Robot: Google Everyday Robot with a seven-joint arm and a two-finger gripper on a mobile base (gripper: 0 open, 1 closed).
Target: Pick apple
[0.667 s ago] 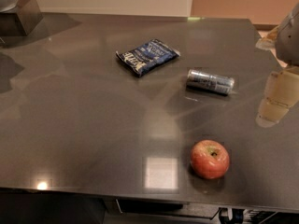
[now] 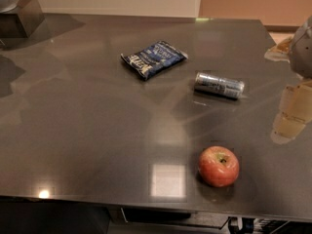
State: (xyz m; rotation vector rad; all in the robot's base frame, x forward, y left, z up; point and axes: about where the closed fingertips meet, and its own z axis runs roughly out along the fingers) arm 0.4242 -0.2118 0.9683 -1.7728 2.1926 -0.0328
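Nothing clearly moved since the earlier frame. The round red-pink apple (image 2: 219,166) lay near the front edge of the dark glossy table (image 2: 87,130), well apart from the pale grey gripper (image 2: 303,48) at the right edge. Whether it was clenched or released could not be told. White writing on the dark blue snack bag (image 2: 153,58) was unreadable.

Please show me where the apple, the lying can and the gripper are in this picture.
apple (image 2: 219,166), camera view, on its red front side.
can (image 2: 219,85), camera view, on the middle of its side.
gripper (image 2: 288,122), camera view, at the picture's right edge, on its pale lower part.
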